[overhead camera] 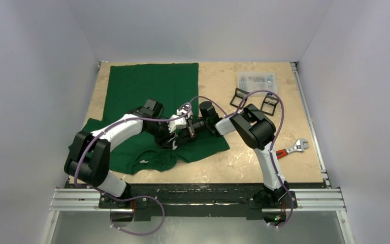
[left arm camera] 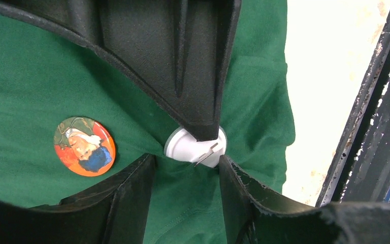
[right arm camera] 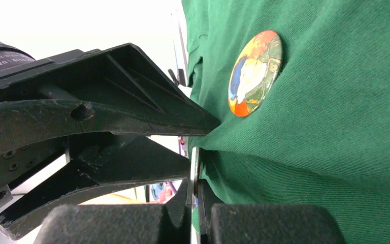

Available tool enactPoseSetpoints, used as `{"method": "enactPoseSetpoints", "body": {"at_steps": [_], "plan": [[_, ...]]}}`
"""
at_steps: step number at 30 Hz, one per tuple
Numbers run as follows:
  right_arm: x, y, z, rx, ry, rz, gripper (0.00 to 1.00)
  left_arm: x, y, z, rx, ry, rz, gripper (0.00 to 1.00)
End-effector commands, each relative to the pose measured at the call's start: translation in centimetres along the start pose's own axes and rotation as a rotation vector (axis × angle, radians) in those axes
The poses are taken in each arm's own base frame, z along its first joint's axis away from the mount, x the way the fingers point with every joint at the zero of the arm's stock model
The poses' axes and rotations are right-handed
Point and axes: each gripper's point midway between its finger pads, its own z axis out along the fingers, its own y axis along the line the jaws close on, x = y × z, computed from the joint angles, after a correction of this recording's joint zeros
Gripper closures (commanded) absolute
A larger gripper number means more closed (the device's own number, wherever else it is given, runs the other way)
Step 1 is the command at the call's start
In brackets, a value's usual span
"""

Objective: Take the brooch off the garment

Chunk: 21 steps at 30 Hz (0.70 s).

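My two tools meet over the dark green T-shirt point(overhead camera: 152, 89), which lies spread on the surface point(overhead camera: 218, 168) under them. Its cloth is gathered in folds at the place where they meet.

My left tool point(left arm camera: 187, 161) stands about half open. Between its two fingers sits a white disc point(left arm camera: 180, 147) with a metal pin across it, which looks like the back side of a brooch. One finger point(left arm camera: 244, 208) touches the rim of the disc. At the other finger a thin strip of green cloth shows, so I cannot tell if the disc is really clamped.

My right tool point(left arm camera: 203, 129) comes from the opposite side with its fingers fully closed together, and its tip lies on the far rim of the same disc. Whether it pinches the rim or only the cloth there, I cannot tell.

A picture brooch point(left arm camera: 85, 146), coloured orange, green and blue, lies flat on the shirt at the outer side of my left tool, apart from the white disc.

Well away on the side of the right tool, on the bare surface, lie an adjustable wrench point(overhead camera: 292, 148) with a red handle and a clear plastic box point(overhead camera: 257, 80) of small parts.
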Motion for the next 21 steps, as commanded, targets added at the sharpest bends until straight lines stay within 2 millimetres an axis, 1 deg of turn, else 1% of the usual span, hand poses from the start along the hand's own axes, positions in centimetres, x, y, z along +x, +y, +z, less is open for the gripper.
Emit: {"method": "enactPoseSetpoints", "body": {"at_steps": [1, 5, 8, 14, 21], "plan": [[-0.16, 2.77, -0.4, -0.065, 0.011, -0.078, 1.0, -1.25, 0.67, -0.03, -0.018, -0.028, 0.047, 0.53], [-0.25, 2.91, -0.37, -0.069, 0.0, -0.074, 1.0, -1.23, 0.52, 0.0, -0.009, -0.028, 0.048, 0.59], [-0.12, 3.16, -0.36, -0.081, -0.003, -0.078, 1.0, -1.2, 0.44, -0.02, -0.006, -0.03, 0.05, 0.61], [0.12, 2.94, -0.33, -0.075, -0.003, -0.08, 1.0, -1.33, -0.08, -0.19, 0.03, -0.041, 0.071, 0.6], [0.1, 2.35, -0.12, -0.039, 0.003, -0.101, 1.0, -1.58, 0.33, -0.34, 0.035, -0.051, 0.043, 0.6]]}}
